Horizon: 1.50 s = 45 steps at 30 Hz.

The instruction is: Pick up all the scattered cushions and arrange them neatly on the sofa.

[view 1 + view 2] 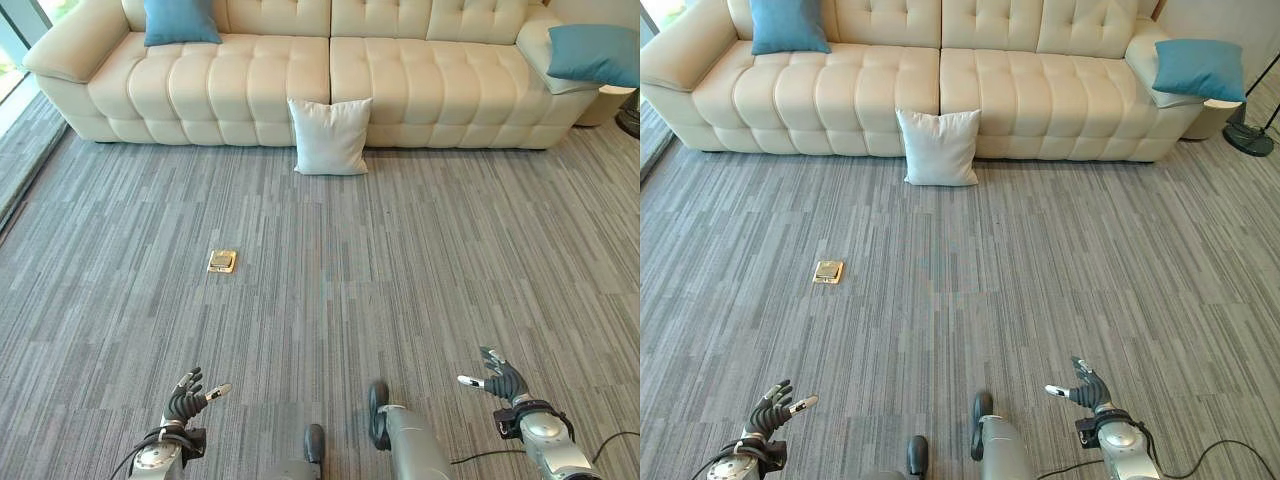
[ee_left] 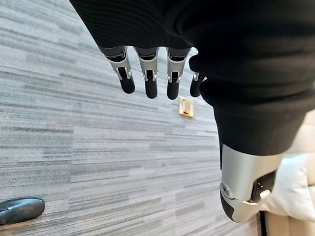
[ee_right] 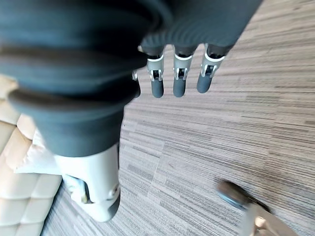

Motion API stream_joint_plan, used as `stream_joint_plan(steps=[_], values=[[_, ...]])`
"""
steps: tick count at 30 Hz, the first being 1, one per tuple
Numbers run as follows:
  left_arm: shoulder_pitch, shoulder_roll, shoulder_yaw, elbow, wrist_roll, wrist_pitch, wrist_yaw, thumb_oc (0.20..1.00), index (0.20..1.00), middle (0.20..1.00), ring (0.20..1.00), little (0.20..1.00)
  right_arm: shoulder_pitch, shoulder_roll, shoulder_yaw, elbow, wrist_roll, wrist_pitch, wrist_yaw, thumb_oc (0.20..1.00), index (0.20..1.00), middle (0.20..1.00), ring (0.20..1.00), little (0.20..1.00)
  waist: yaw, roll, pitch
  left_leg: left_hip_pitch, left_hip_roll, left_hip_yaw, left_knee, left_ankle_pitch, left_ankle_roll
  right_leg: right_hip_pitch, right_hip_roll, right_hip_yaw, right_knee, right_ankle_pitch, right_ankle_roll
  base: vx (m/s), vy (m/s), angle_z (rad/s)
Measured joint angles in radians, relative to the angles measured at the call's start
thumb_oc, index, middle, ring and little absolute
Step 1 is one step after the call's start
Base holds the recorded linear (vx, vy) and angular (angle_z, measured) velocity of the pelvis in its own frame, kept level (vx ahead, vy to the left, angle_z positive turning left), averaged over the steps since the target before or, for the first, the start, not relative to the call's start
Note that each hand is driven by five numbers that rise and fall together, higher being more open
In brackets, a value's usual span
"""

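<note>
While leaning on sofa [image 1: 250, 85], white cushion [image 1: 330, 136] sits far from both empty robot hands.

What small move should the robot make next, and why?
Probably step forward toward the white cushion: it stands on the carpet, leaning against the sofa front, far beyond both open, empty hands, the left robot hand and the right robot hand.

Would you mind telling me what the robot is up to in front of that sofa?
It is tidying cushions, and nothing is held yet. The left robot hand and right robot hand hang open and empty above the grey carpet. One white cushion stands on the floor, leaning against the front of the cream sofa. Two blue cushions are already on the sofa, one at the left end and one on the right armrest.
</note>
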Motion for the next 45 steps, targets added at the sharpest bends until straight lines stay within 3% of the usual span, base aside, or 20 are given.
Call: stream_joint_plan(steps=[5,8,9,12,13,17,21,23,24,26,27,29,30,32,35,36,38,39,41,45], values=[[0.021,-0.012,-0.01,0.017,0.001,-0.003,0.004,1.0,1.0,1.0,1.0,1.0,0.061,-0.004,-0.004,-0.007,-0.001,0.0,0.005,1.0,1.0,1.0,1.0,1.0,-0.039,-0.012,-0.027,0.118,0.011,-0.081,0.04,-0.123,-0.051,0.08,0.019,0.026,-0.022,0.05,-0.04,0.43,-0.217,0.55],[0.035,-0.022,-0.015,0.025,0.001,-0.002,-0.002,1.0,1.0,1.0,1.0,1.0,0.069,0.005,-0.014,0.025,0.0,0.003,0.012,1.0,1.0,1.0,1.0,1.0,-0.035,0.005,-0.041,0.035,0.052,-0.088,0.367,-0.166,-0.119,0.156,0.056,0.026,-0.007,0.16,-0.101,0.49,-0.302,0.26],[0.041,-0.039,-0.019,0.045,0.001,0.002,-0.004,1.0,1.0,1.0,1.0,1.0,0.071,-0.009,-0.028,0.027,0.001,-0.001,0.012,1.0,1.0,1.0,1.0,1.0,-0.027,0.047,-0.049,-0.013,0.099,-0.076,0.549,-0.161,-0.152,0.207,0.109,0.001,0.003,0.088,-0.193,0.41,-0.255,-0.04],[0.034,-0.051,-0.024,0.05,0.001,0.002,-0.02,1.0,1.0,1.0,1.0,1.0,0.062,-0.024,-0.036,0.023,0.019,-0.008,0.011,1.0,1.0,1.0,1.0,1.0,-0.012,0.07,-0.067,-0.174,0.171,0.003,0.916,-0.069,-0.136,0.244,0.161,0.013,0.029,0.042,-0.241,0.35,-0.169,-0.15],[0.018,-0.036,-0.02,0.046,0.001,0.001,-0.026,1.0,1.0,1.0,1.0,1.0,0.03,-0.014,-0.033,0.018,0.02,-0.005,0.01,1.0,1.0,1.0,1.0,1.0,-0.013,0.034,-0.053,-0.234,0.17,0.047,0.955,-0.087,-0.133,0.282,0.159,0.034,0.02,0.019,-0.252,0.39,-0.077,-0.27],[-0.017,-0.024,-0.016,0.0,0.002,0.0,-0.035,1.0,1.0,1.0,1.0,1.0,0.014,-0.011,-0.034,-0.018,0.021,-0.003,0.004,1.0,1.0,1.0,1.0,1.0,0.018,-0.044,-0.008,-0.358,0.121,0.071,0.723,-0.116,-0.12,0.427,0.14,0.105,-0.059,-0.022,-0.26,0.44,0.046,-0.16],[-0.016,-0.047,-0.016,-0.005,0.002,0.002,-0.035,1.0,1.0,1.0,1.0,1.0,-0.023,-0.006,-0.011,0.019,0.019,-0.008,-0.002,1.0,1.0,1.0,1.0,1.0,0.061,-0.013,0.008,-0.445,0.056,0.042,0.174,-0.008,-0.125,0.591,0.161,0.153,-0.155,-0.079,-0.182,0.54,0.131,-0.41],[-0.006,-0.052,-0.016,-0.003,0.002,0.004,-0.035,1.0,1.0,1.0,1.0,1.0,-0.032,-0.01,0.007,0.036,0.018,-0.006,0.0,1.0,1.0,1.0,1.0,1.0,0.07,0.003,0.009,-0.457,0.04,0.031,0.097,0.025,-0.118,0.633,0.161,0.158,-0.155,-0.102,-0.172,0.58,0.179,-0.59],[-0.002,-0.055,-0.012,0.017,0.003,0.005,-0.03,1.0,1.0,1.0,1.0,1.0,-0.025,-0.01,0.007,0.038,0.017,-0.003,-0.001,1.0,1.0,1.0,1.0,1.0,0.082,-0.002,0.008,-0.468,0.031,0.086,0.105,0.043,-0.101,0.689,0.152,0.161,-0.155,-0.139,-0.122,0.43,0.158,-0.69],[0.011,-0.051,-0.012,0.022,0.01,0.007,-0.025,1.0,1.0,1.0,1.0,1.0,0.002,-0.021,0.005,0.02,0.016,0.0,0.001,1.0,1.0,1.0,1.0,1.0,0.086,0.014,-0.01,-0.425,0.036,0.121,0.112,0.034,-0.06,0.76,0.162,0.176,-0.154,-0.171,-0.102,0.57,0.267,-0.54],[0.026,-0.044,-0.012,0.023,0.01,0.008,-0.025,1.0,1.0,1.0,1.0,1.0,0.022,-0.014,0.004,0.019,0.016,0.0,0.0,1.0,1.0,1.0,1.0,1.0,0.081,0.004,-0.022,-0.401,0.033,0.124,0.1,0.122,0.01,0.781,0.16,0.19,-0.136,-0.19,-0.09,0.54,0.268,-0.12],[0.02,-0.037,-0.012,0.033,0.02,0.011,-0.026,1.0,1.0,1.0,1.0,1.0,0.079,0.008,0.005,-0.002,0.0,0.0,0.002,1.0,1.0,1.0,1.0,1.0,0.069,-0.035,-0.05,-0.38,0.024,0.125,0.177,0.144,0.004,0.707,0.133,0.179,0.135,-0.226,-0.087,0.4,0.285,-0.05],[0.031,-0.021,-0.015,0.033,0.02,0.014,-0.027,1.0,1.0,1.0,1.0,1.0,0.105,0.031,0.007,0.001,-0.004,0.005,0.004,1.0,1.0,1.0,1.0,1.0,0.076,-0.077,-0.085,-0.335,-0.006,0.136,0.171,0.151,0.035,0.633,0.099,0.181,0.32,-0.214,-0.063,0.51,0.395,-0.23],[0.028,-0.017,-0.017,0.029,0.02,0.022,-0.027,1.0,1.0,1.0,1.0,1.0,0.112,0.039,0.01,-0.013,-0.01,0.009,0.005,1.0,1.0,1.0,1.0,1.0,0.063,-0.097,-0.096,-0.264,-0.052,0.119,0.156,0.136,0.059,0.505,0.036,0.168,0.618,-0.174,-0.055,0.5,0.364,-0.01],[-0.034,-0.026,-0.037,0.031,0.02,0.021,-0.022,1.0,1.0,1.0,1.0,1.0,0.078,0.053,-0.001,-0.035,-0.023,0.003,0.004,1.0,1.0,1.0,1.0,1.0,0.033,-0.046,-0.062,-0.174,-0.077,0.049,0.123,0.104,0.083,0.342,0.018,0.122,0.801,-0.199,-0.077,0.43,0.189,0.42],[-0.047,-0.034,-0.05,0.005,0.02,0.018,-0.026,1.0,1.0,1.0,1.0,1.0,0.064,0.053,0.027,-0.048,-0.024,0.003,0.011,1.0,1.0,1.0,1.0,1.0,0.03,0.0,-0.04,-0.087,-0.072,0.033,0.08,0.097,0.063,0.241,0.021,0.087,0.782,-0.238,-0.078,0.45,0.07,0.43],[-0.044,-0.033,-0.05,-0.012,0.019,0.015,-0.024,1.0,1.0,1.0,1.0,1.0,0.056,0.051,0.045,-0.054,-0.024,-0.003,0.013,1.0,1.0,1.0,1.0,1.0,0.029,0.028,-0.027,-0.035,-0.076,0.025,0.065,0.07,0.036,0.167,0.02,0.065,0.721,-0.242,-0.081,0.42,0.006,0.42],[-0.048,-0.035,-0.051,-0.013,0.019,0.012,-0.023,1.0,1.0,1.0,1.0,1.0,0.05,0.047,0.045,-0.056,-0.023,-0.003,0.018,1.0,1.0,1.0,1.0,1.0,0.013,0.044,-0.017,-0.001,-0.076,-0.006,0.053,0.005,0.023,0.11,0.028,0.01,0.508,-0.226,-0.077,0.41,-0.042,0.45],[-0.039,-0.026,-0.05,0.01,0.019,0.015,-0.021,1.0,1.0,1.0,1.0,1.0,0.057,0.048,0.045,-0.055,-0.023,-0.002,0.021,1.0,1.0,1.0,1.0,1.0,0.002,0.039,-0.012,0.049,-0.092,-0.025,0.046,-0.01,0.028,0.083,0.042,-0.021,0.247,-0.151,-0.081,0.37,-0.055,0.58],[-0.034,-0.027,-0.043,0.035,0.02,0.019,-0.017,1.0,1.0,1.0,1.0,1.0,0.072,0.047,0.032,-0.002,-0.023,0.008,0.02,1.0,1.0,1.0,1.0,1.0,-0.016,-0.002,-0.01,0.152,-0.107,-0.092,0.036,-0.074,-0.027,0.066,0.071,-0.041,-0.001,0.011,-0.075,0.39,-0.083,0.71]])
